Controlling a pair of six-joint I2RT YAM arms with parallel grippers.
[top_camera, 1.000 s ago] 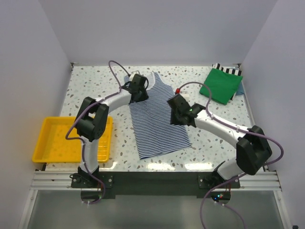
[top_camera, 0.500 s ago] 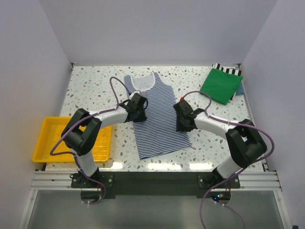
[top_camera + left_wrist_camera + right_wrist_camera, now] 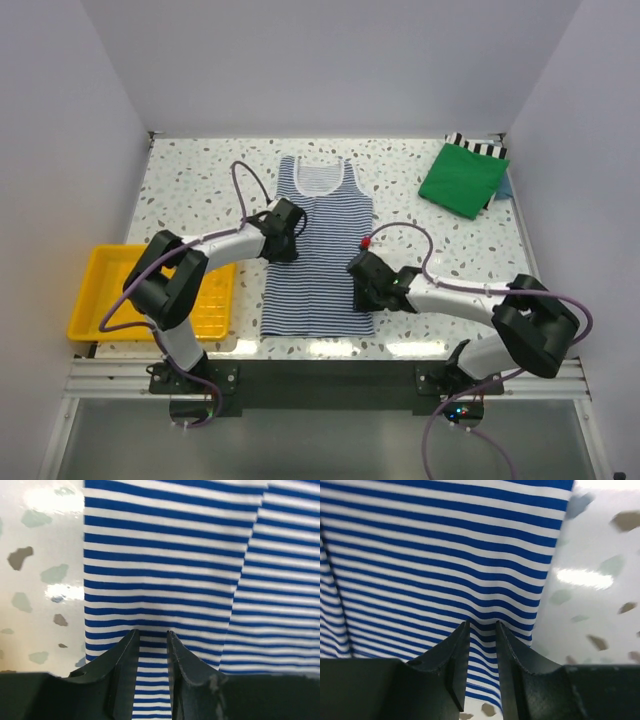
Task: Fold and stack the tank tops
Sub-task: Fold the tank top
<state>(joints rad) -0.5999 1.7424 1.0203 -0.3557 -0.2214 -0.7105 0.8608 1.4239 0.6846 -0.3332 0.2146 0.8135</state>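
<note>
- Striped tank top (image 3: 318, 250): fine navy-and-white stripes and white neck trim. It lies flat mid-bench (image 3: 200, 180), neck toward the far edge, hem at the near edge.
- Green tank top (image 3: 462, 178): plain bright green, folded, at the far right corner of the bench.
- Left gripper (image 3: 288, 232): on the striped top's left edge. In the wrist view its jaws are narrow and press on the striped cloth (image 3: 165, 555) without pinching it.
- Right gripper (image 3: 358, 283): on the right edge, near the hem. Its jaws are narrow, and the stripes (image 3: 445, 555) bend near the part-open fingers.
- Change from half a second ago: the striped top lay skewed, hem swung to the right. It now sits square to the bench edges, and the right gripper has come nearer the near edge.
</note>
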